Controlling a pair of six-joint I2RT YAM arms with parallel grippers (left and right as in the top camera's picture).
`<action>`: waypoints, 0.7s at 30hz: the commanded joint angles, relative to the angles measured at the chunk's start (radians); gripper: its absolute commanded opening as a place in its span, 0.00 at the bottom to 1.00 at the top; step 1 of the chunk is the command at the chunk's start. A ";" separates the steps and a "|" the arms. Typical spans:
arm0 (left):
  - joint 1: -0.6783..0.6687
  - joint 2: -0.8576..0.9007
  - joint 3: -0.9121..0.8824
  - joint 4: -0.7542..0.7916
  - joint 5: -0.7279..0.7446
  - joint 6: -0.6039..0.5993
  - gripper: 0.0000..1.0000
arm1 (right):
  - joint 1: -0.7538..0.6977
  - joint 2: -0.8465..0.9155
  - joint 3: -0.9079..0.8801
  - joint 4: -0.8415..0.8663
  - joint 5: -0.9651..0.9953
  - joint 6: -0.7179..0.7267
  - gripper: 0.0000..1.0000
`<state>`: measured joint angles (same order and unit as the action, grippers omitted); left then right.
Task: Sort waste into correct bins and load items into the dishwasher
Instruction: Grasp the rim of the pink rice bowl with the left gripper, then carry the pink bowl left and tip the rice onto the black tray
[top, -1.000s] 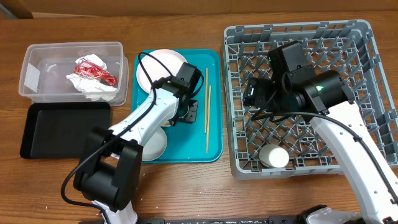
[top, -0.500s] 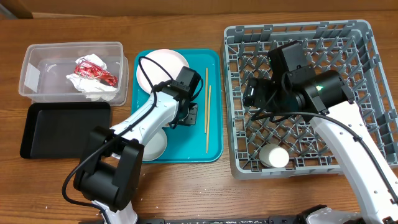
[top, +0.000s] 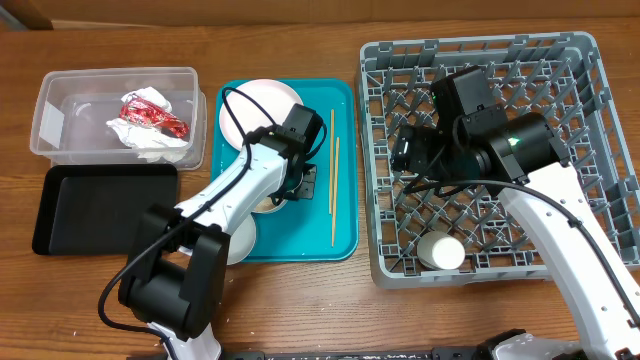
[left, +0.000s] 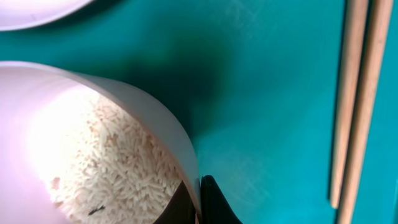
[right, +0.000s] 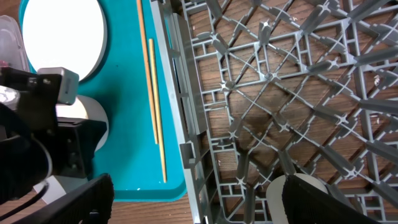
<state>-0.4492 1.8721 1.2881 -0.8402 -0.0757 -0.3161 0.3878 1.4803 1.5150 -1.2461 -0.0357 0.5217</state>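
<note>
My left gripper (top: 291, 186) is shut on the rim of the pale grey bowl (top: 266, 199), over the teal tray (top: 345, 235). The left wrist view shows the rim clamped between my fingers (left: 199, 200) and white rice (left: 106, 155) inside the bowl. Two wooden chopsticks (top: 333, 175) lie to the right of it and also show in the left wrist view (left: 357, 93). One white plate (top: 255, 108) lies at the tray's back. Another bowl (top: 240, 242) lies at its front, partly under my arm. My right gripper (right: 199, 205) is open over the grey dish rack (top: 575, 75). A white cup (top: 441, 250) stands in the rack.
The clear tub (top: 60, 100) at the back left holds the crumpled napkin (top: 140, 138) and the red wrapper (top: 150, 112). The black tray (top: 100, 205) lies in front of it. Bare wooden table surrounds the containers.
My left gripper has shifted slightly left with the bowl, and less of the front bowl shows. The right arm has not moved.
</note>
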 joint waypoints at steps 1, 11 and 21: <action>0.003 0.003 0.069 -0.027 0.024 -0.013 0.04 | 0.001 0.001 0.016 0.003 0.016 -0.006 0.88; 0.009 0.003 0.267 -0.192 0.013 -0.013 0.04 | 0.001 0.001 0.016 0.001 0.016 -0.006 0.88; 0.182 -0.002 0.612 -0.560 0.048 -0.003 0.04 | 0.001 0.001 0.016 -0.003 0.015 -0.029 0.88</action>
<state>-0.3252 1.8732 1.8172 -1.3518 -0.0368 -0.3157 0.3878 1.4807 1.5150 -1.2503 -0.0338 0.5091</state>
